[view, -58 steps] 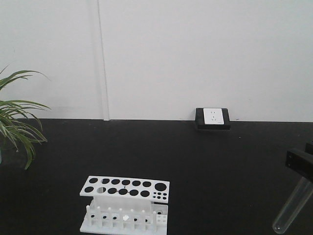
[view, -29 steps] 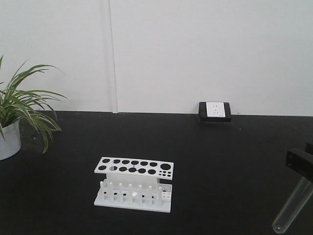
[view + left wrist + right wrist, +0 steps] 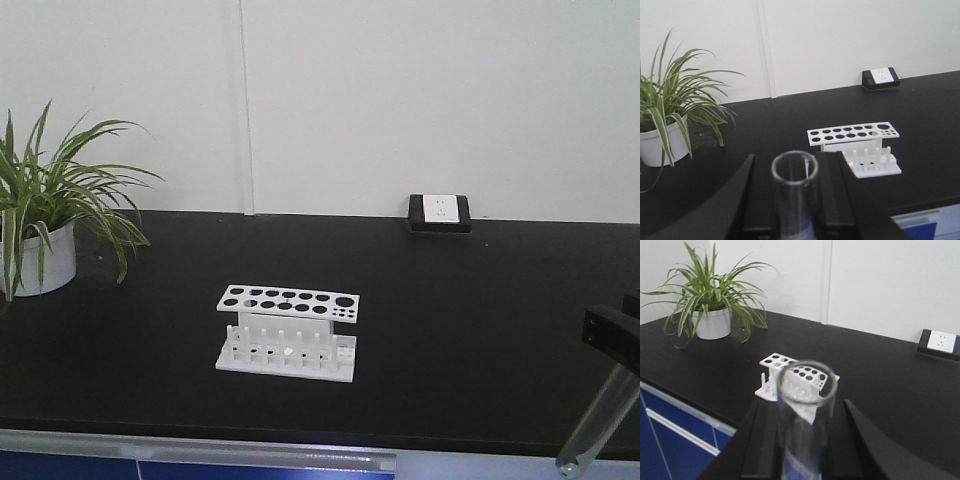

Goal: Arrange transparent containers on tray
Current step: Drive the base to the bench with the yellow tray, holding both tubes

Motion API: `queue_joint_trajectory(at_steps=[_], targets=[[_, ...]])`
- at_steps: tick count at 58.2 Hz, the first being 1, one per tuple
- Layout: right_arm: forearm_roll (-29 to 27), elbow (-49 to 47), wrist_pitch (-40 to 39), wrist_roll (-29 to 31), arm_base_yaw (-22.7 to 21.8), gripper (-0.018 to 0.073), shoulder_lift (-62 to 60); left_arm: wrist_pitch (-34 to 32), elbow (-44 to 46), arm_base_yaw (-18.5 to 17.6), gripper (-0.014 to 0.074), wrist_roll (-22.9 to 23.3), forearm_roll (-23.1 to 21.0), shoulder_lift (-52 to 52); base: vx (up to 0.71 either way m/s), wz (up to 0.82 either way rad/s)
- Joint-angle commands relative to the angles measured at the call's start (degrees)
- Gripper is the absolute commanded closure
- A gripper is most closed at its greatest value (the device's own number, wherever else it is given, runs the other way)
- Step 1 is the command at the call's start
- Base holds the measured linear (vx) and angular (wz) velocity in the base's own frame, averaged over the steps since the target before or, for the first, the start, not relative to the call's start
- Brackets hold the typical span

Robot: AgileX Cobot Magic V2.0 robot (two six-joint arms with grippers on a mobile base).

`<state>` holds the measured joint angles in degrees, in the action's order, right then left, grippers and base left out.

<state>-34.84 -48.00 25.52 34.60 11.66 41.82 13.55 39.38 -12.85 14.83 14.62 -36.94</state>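
The left gripper [image 3: 793,165] is clenched on the left tube [image 3: 794,210]. The tube stands upright between the two black jaws and touches both of them. Its open mouth rises a little above the jaw tips.

The right gripper [image 3: 804,407] grasps the right tube [image 3: 805,440] in the same way, with one jaw pressed on each side. Here the open mouth stands well above the jaw tips. In the front view this tube [image 3: 598,425] hangs slanted under the black gripper body, with its round bottom lowest, in front of the front edge of the bench [image 3: 480,330] near the right end.

Farther away, a white rack [image 3: 288,330] with many holes stands on the black bench. It is about at the middle of the bench and nearer to the front edge than to the back edge. I cannot see any tube in its holes.

At the left end of the bench, a green plant [image 3: 60,185] grows in a white pot [image 3: 45,265].

At the back edge, a white socket [image 3: 438,210] in a black frame sits against the white wall [image 3: 400,90], to the right of the rack.
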Motion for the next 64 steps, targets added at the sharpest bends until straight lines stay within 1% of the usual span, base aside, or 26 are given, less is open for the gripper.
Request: queue_joint_trajectory(at_steps=[1, 40, 64], targets=[[-1.0, -1.7, -3.6, 0.5, -0.3, 0.0442, 0.0, -4.5, 2.0, -0.3, 0.0535, 0.5, -0.1, 0.2, -0.23, 0.05], [-1.0, -1.7, -3.6, 0.5, -0.3, 0.0442, 0.0, -4.5, 2.0, -0.3, 0.0535, 0.5, -0.1, 0.2, -0.27, 0.06], [-1.0, -1.7, -3.7, 0.5, -0.3, 0.0442, 0.0, -4.5, 2.0, -0.3, 0.0535, 0.5, -0.1, 0.2, -0.29, -0.01]])
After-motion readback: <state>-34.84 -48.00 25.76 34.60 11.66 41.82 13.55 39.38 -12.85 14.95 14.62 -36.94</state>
